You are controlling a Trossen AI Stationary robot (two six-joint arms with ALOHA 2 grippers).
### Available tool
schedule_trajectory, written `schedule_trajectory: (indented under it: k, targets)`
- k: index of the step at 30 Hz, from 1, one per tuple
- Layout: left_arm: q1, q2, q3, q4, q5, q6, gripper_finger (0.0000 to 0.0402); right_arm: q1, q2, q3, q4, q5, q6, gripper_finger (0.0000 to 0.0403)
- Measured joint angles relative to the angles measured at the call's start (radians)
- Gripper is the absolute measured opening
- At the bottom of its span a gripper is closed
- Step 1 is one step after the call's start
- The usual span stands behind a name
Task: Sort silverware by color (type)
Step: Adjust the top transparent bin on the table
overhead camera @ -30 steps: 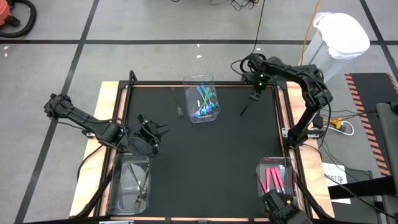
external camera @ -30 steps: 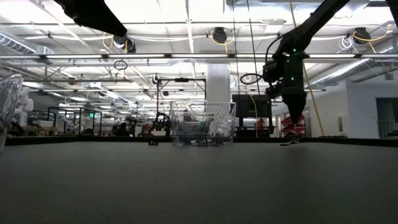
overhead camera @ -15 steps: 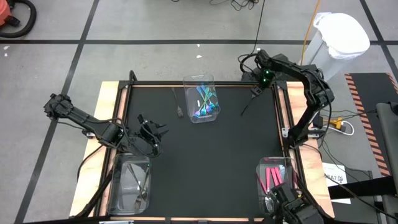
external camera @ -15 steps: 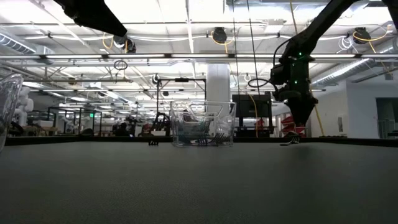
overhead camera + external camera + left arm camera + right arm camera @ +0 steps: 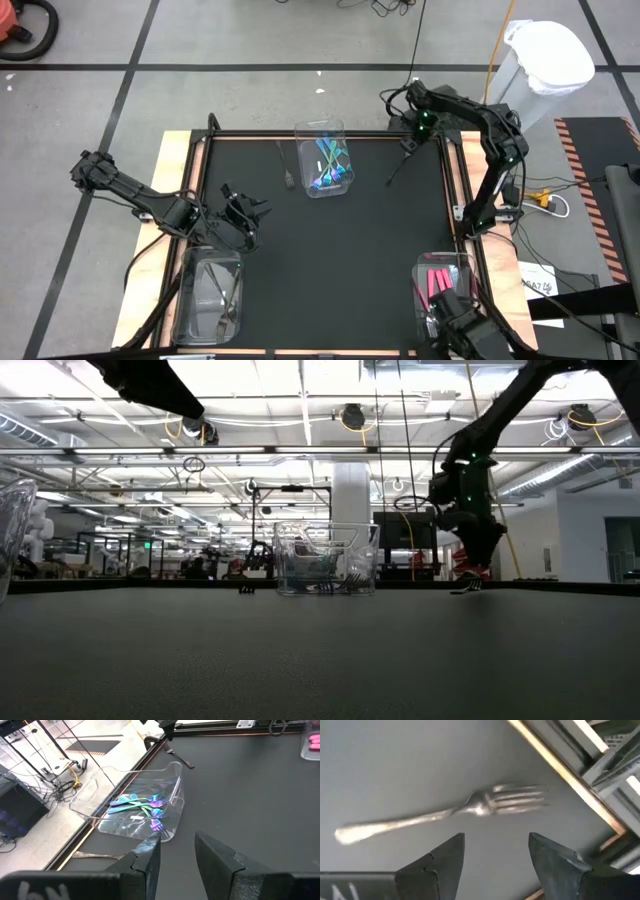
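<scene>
I have the right gripper [image 5: 495, 857] spread wide over a silver fork [image 5: 445, 812] lying flat by the table's far-right rail [image 5: 560, 777] — clear bin [image 5: 323, 160] of teal utensils [image 5: 328, 165] well apart; left gripper [image 5: 175, 852] parted, empty.

Grey tiled floor [image 5: 250, 40]; ceiling lights [image 5: 330, 375]

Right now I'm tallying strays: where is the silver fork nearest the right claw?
In the high view the silver fork lies on the mat's far right, between the teal-utensil bin and the table edge, just below the open right claw.
</scene>
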Motion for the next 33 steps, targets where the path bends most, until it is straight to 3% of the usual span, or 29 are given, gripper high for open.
schedule_trajectory:
  k: [8,16,25,33]
  targets:
    - [0.001,0.000,0.000,0.002,0.000,0.002,0.0124,0.097,-0.016,0.040,-0.018,0.014,-0.049,0.0217]
    - [0.001,0.000,0.000,0.004,0.000,0.026,0.0124,0.248,-0.015,0.040,-0.025,0.198,-0.234,0.0217]
    - [0.001,0.000,0.000,0.004,0.000,0.029,0.0124,0.305,-0.015,0.040,-0.097,0.206,-0.439,0.0217]
    - [0.001,0.000,0.000,0.004,0.000,0.028,0.0124,0.409,-0.015,-0.012,-0.104,0.214,-0.423,0.0217]
